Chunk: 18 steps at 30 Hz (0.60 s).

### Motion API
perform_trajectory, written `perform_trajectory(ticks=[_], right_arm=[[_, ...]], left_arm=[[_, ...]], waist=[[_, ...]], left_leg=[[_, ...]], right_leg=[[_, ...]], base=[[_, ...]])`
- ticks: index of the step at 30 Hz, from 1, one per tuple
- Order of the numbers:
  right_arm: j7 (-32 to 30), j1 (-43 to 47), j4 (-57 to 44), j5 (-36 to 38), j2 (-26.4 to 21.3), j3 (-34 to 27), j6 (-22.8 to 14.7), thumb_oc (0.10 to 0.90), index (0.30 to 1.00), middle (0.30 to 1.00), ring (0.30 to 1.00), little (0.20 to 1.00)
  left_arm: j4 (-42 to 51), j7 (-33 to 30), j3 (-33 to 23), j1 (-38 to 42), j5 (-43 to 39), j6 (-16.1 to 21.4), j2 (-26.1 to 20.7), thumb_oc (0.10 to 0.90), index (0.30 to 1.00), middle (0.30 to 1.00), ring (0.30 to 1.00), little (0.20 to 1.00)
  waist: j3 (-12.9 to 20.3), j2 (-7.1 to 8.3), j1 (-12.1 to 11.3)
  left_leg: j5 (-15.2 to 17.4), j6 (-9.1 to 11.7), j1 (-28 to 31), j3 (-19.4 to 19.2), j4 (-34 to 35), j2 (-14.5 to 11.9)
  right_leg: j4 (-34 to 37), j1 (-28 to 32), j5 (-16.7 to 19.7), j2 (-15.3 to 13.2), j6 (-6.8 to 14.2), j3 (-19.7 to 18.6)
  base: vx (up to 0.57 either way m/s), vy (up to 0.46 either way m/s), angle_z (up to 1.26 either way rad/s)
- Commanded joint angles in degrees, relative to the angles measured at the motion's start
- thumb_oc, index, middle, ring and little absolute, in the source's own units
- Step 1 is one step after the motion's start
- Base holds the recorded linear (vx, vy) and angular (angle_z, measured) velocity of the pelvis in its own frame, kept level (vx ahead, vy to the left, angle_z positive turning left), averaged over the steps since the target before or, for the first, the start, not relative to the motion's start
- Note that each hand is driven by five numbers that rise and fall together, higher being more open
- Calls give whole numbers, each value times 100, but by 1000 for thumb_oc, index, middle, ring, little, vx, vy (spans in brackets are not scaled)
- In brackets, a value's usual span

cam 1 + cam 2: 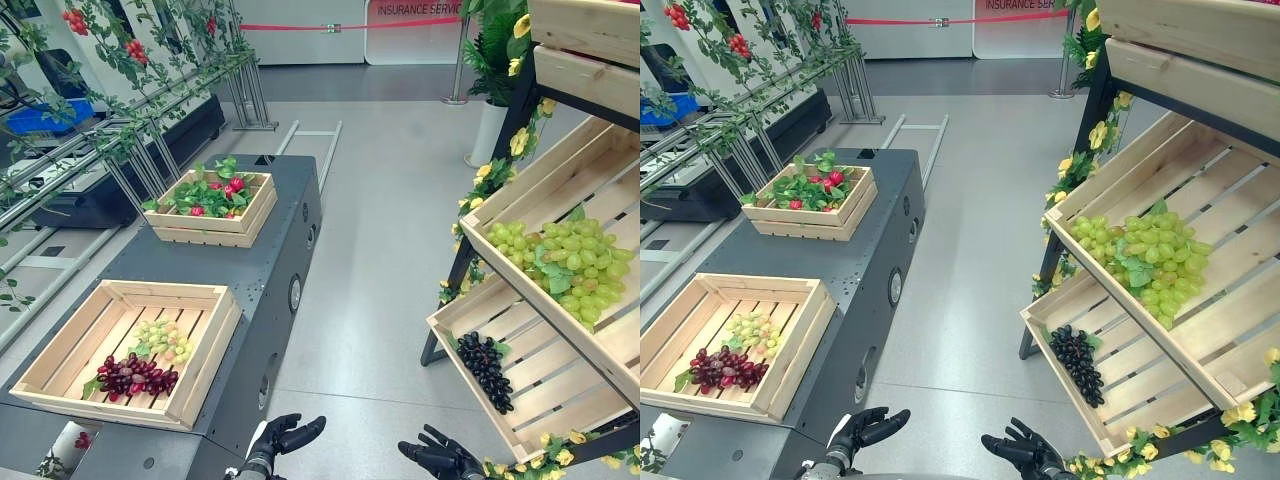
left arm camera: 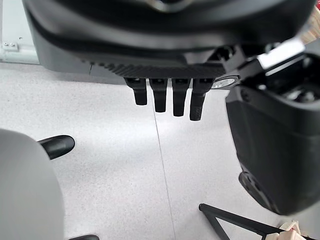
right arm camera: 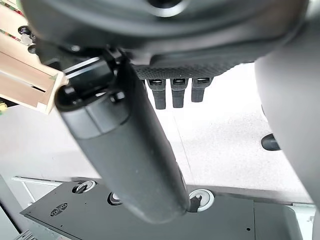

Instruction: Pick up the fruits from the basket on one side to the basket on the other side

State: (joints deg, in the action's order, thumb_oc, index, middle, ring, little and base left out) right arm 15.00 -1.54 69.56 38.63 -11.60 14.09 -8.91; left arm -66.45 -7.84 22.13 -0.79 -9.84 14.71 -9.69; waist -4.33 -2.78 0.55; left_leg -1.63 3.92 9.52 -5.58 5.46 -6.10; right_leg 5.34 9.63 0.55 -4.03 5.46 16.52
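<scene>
On the dark table (image 1: 262, 262) at the left, a near wooden crate (image 1: 212, 350) holds purple grapes (image 1: 135, 377) and a small green bunch (image 1: 163, 338). A far crate (image 1: 205, 228) holds red fruits (image 1: 225, 190) among leaves. On the right, a tilted shelf crate (image 1: 590, 180) carries green grapes (image 1: 565, 262). The crate below it (image 1: 545, 385) holds dark grapes (image 1: 485, 365). My left hand (image 1: 285, 437) and right hand (image 1: 440, 458) hang at about table-top height over the floor between table and shelf. Both are open and hold nothing, and their fingers (image 2: 162, 97) (image 3: 172, 95) point down, relaxed.
A grey floor aisle (image 1: 370, 260) runs between the table and the shelf. Yellow flowers (image 1: 485, 175) trim the shelf frame. Vine-covered metal racks (image 1: 120, 140) stand along the far left. A red barrier tape (image 1: 320, 26) crosses the back.
</scene>
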Motion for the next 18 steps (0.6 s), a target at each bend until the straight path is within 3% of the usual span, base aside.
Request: perform_trajectory(ticks=[1, 7, 18], right_arm=[[23, 431, 350, -211, 212, -5, -155, 800, 900, 900, 900, 900], [101, 443, 330, -219, 225, 30, -154, 800, 900, 900, 900, 900], [146, 461, 329, -261, 234, 87, -145, 800, 900, 900, 900, 900]], left_arm=[[-194, 49, 243, 316, 8, 407, -15, 800, 900, 900, 900, 900], [-237, 264, 231, 332, 19, 159, -23, 800, 900, 900, 900, 900], [-214, 193, 309, 350, 121, 125, -60, 800, 900, 900, 900, 900]], waist=[[-200, 253, -94], [-228, 266, -79], [-234, 230, -63]], left_leg=[[699, -415, 48, -178, -46, 594], [707, -419, 64, -197, -46, 597], [700, -412, 65, -205, -46, 587]], right_leg=[[-34, 149, -437, 172, -249, -227], [-34, 158, -430, 178, -256, -243], [-34, 158, -437, 169, -254, -246]], base=[[0, 0, 0], [0, 0, 0], [0, 0, 0]])
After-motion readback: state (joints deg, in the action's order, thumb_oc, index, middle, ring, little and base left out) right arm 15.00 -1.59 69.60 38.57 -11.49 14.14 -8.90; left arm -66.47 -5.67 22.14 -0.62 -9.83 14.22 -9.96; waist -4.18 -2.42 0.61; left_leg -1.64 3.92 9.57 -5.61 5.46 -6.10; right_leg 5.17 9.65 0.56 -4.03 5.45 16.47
